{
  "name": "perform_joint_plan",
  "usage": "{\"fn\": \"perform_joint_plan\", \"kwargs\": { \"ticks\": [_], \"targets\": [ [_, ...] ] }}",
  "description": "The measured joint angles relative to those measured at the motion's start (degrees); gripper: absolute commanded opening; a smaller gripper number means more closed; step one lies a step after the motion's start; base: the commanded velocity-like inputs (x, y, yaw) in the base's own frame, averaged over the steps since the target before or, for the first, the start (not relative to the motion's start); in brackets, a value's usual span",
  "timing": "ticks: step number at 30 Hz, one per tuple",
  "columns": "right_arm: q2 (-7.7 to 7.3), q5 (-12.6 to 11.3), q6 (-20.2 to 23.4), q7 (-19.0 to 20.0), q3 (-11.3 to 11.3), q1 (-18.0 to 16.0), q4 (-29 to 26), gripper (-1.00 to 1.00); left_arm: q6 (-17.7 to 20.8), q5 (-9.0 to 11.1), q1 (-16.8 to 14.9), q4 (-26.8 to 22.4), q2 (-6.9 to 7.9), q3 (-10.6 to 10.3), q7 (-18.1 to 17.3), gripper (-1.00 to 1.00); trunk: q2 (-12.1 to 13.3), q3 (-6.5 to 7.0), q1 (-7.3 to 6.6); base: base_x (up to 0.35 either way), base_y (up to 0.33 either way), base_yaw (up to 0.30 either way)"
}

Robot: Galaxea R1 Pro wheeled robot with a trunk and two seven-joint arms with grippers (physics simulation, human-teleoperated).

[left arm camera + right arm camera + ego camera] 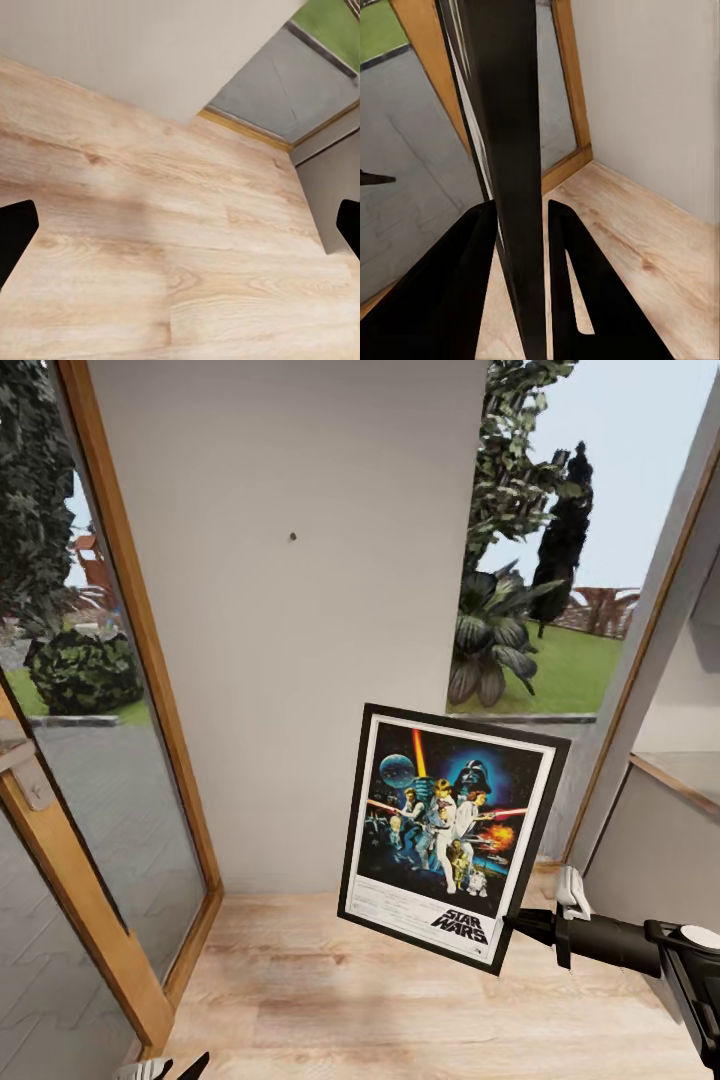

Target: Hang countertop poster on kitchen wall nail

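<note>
The Star Wars poster [450, 830] hangs in the air in front of a pale wall, slightly tilted, its picture side facing me. My right gripper [512, 928] is shut on its lower right corner. In the right wrist view the poster [506, 135] runs edge-on between the two dark fingers [472, 285]. A small dark wall nail [292, 537] sticks out of the wall, well above and to the left of the poster. My left gripper [180, 225] is open over the wooden floor, holding nothing; its tips [165, 1068] peek in low down. The kitchen countertop is partly in view at the right edge.
A wood-framed glass door [120, 690] flanks the wall panel on the left. A window with a garden behind it [540, 610] lies to the right, and a slanted grey frame [650, 660] beyond it. Light wooden floor [330, 1000] stretches below.
</note>
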Motion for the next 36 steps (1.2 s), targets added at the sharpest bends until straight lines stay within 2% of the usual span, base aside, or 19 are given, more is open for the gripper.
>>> {"fn": "perform_joint_plan", "kwargs": {
  "ticks": [20,24,26,28,29,30,36],
  "targets": [
    [0.00,0.0,0.0,0.1,0.1,0.0,0.0,-1.00,0.0,0.0,0.0,0.0,0.00,0.0,0.0,1.00,0.0,0.00,0.00,0.336,0.000,0.000],
    [0.00,0.0,0.0,0.1,0.1,0.0,0.0,-1.00,0.0,0.0,0.0,0.0,0.00,0.0,0.0,1.00,0.0,0.00,0.02,0.159,0.000,0.000],
    [0.24,-0.1,0.4,0.1,0.5,0.0,-0.2,-1.00,-0.1,1.9,1.5,0.1,-0.04,0.0,0.0,1.00,0.0,0.00,0.03,0.010,0.000,0.000],
    [0.78,-0.1,0.7,0.0,1.4,-0.1,-1.1,-1.00,-0.2,5.8,3.2,0.1,-0.02,0.0,0.1,1.00,0.0,0.00,0.03,0.003,0.000,0.000],
    [2.20,-0.2,9.6,0.0,3.4,-1.0,-8.3,-1.00,-0.2,15.0,6.3,0.1,-0.13,0.3,0.0,1.00,0.0,0.00,0.04,0.000,0.000,0.000],
    [2.37,-0.2,12.1,0.0,4.5,-2.1,-11.3,-1.00,-0.3,15.9,7.1,0.1,-0.15,-0.1,0.0,1.00,0.0,0.00,0.02,0.000,0.000,0.000],
    [2.55,-0.2,18.5,-0.1,8.6,-7.9,-14.1,-1.00,-0.3,16.9,7.9,0.1,-0.17,-0.1,0.0,1.00,0.0,0.01,0.03,0.000,0.000,0.000]
  ]
}}
